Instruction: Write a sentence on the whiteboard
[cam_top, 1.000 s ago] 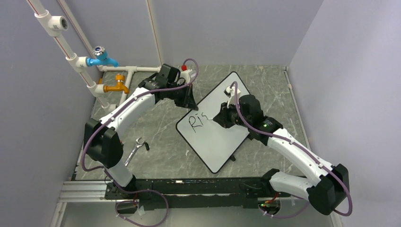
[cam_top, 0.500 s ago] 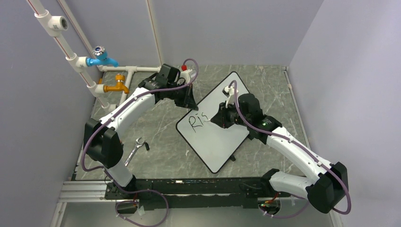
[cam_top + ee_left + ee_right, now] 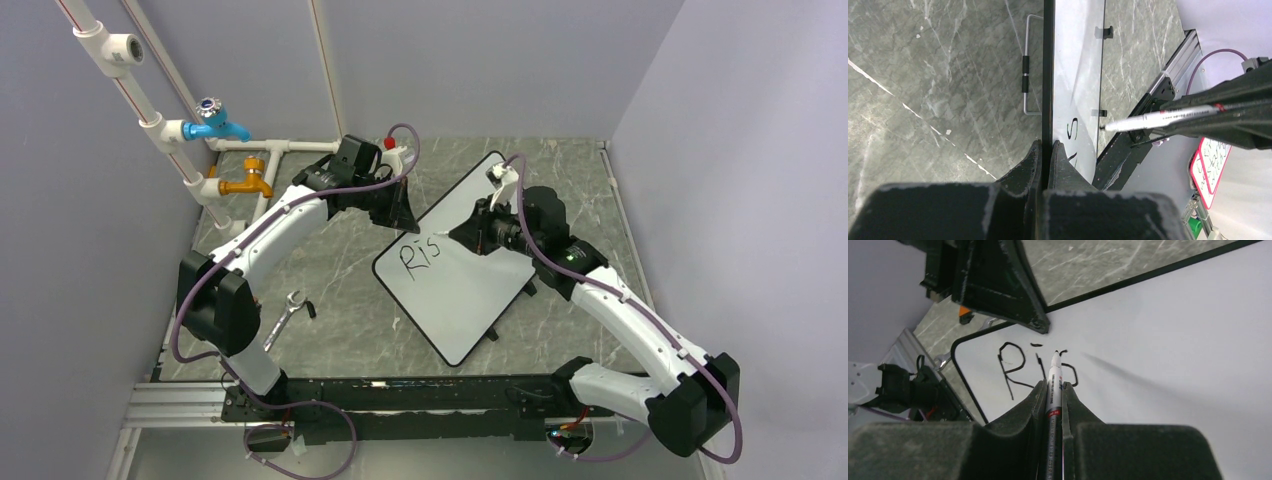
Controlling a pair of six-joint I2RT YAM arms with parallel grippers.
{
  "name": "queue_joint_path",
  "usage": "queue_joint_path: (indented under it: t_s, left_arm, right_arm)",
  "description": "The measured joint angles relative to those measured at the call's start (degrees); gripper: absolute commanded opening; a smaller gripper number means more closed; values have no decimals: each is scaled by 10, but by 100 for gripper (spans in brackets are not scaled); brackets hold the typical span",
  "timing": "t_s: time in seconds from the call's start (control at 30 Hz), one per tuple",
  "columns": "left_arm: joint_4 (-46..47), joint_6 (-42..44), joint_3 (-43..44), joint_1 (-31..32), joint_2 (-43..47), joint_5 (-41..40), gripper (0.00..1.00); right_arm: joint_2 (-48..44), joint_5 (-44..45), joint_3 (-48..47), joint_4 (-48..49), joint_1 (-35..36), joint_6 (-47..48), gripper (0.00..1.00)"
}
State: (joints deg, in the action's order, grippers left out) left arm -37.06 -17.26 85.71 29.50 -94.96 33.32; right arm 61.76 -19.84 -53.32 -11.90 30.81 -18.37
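- The whiteboard (image 3: pixel 460 300) stands propped at a tilt in the middle of the tabletop (image 3: pixel 340 280). It is turned on the diagonal, with its long axis running from the near-left corner toward the far-right corner.
- Of the sentence (image 3: pixel 419 256) we can read only "Ris". It sits at the board corner that faces the left edge of the tabletop, and the letters run along the long axis toward the far-right.
- The left gripper (image 3: pixel 1046 150) has its jaws narrowed onto the black rim of the board's far-left long edge, just beside the letters, pinning the board.
- The right gripper (image 3: pixel 1053 390) has its jaws closed around a marker (image 3: pixel 1054 371).
- The marker's long axis runs out from the jaws, with its tip pointing toward the left edge of the tabletop.
- The tip is at the top of the "s". We cannot tell whether it touches the surface.
- We judge that the next letter belongs on the blank white just past the "s". That spot lies along the board's long axis toward the far-right corner, so it is back toward the right gripper's own jaws.
- The right arm has the pen and is the nearer one to that spot. The left arm need only hold the board steady.
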Motion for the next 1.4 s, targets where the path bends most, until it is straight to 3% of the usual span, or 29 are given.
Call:
queue_joint_path:
  t_s: [1.4]
  left_arm:
    - [4, 1, -9, -1, 3, -2, 0]
  right_arm:
    - [39, 18, 21, 8, -27, -14, 0]
